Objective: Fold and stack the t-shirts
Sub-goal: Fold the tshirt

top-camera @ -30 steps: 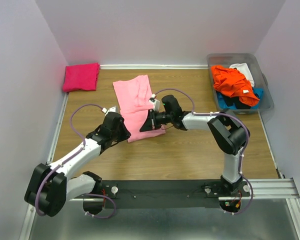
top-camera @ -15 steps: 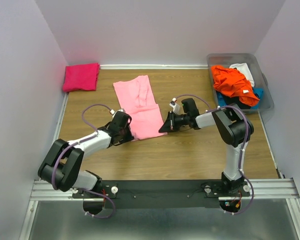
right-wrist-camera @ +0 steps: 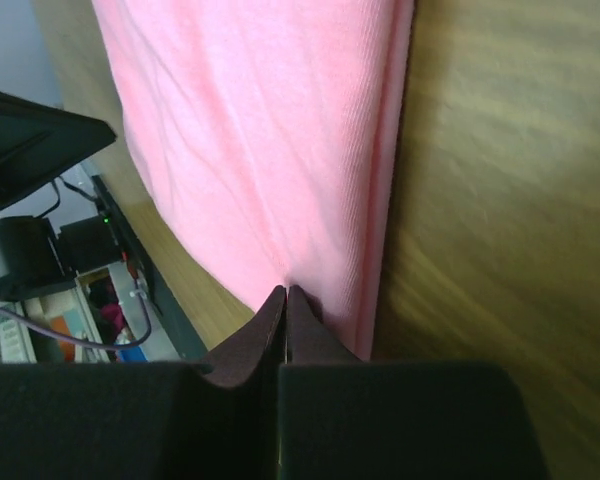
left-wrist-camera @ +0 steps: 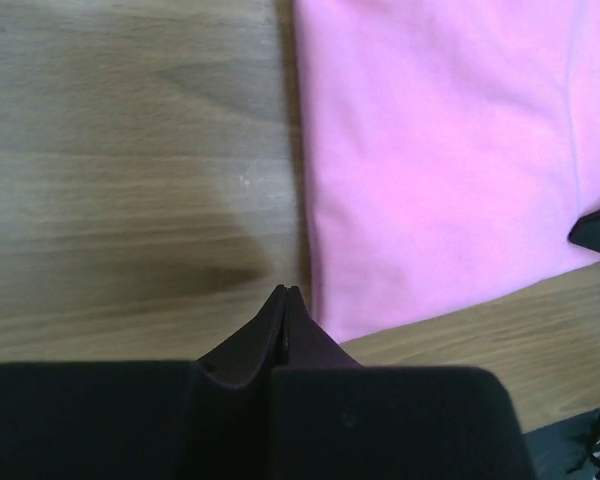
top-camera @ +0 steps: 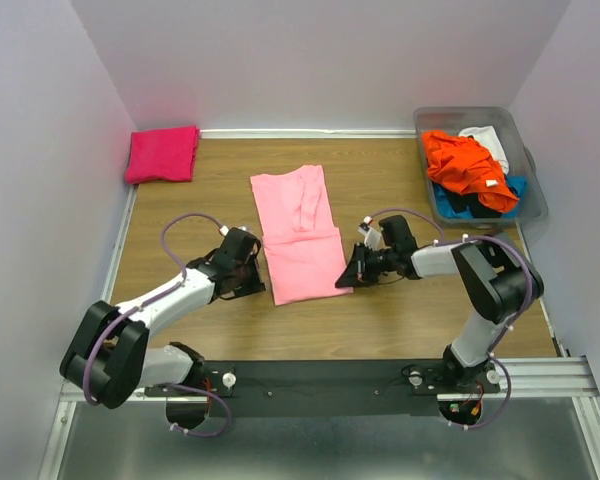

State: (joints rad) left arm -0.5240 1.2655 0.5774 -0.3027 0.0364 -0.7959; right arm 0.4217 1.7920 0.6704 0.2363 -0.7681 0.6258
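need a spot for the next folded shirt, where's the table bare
Bare wood between the folded magenta shirt and the light pink t-shirt, and between it and the clear plastic bin. Crowded where the left gripper and right gripper flank its near edge.

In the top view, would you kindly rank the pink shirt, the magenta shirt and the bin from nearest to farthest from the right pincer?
From the right pincer:
1. Pink shirt, mid-table, its near right corner at the pincer's tips.
2. Bin, far right corner of the table.
3. Magenta shirt, folded in the far left corner.
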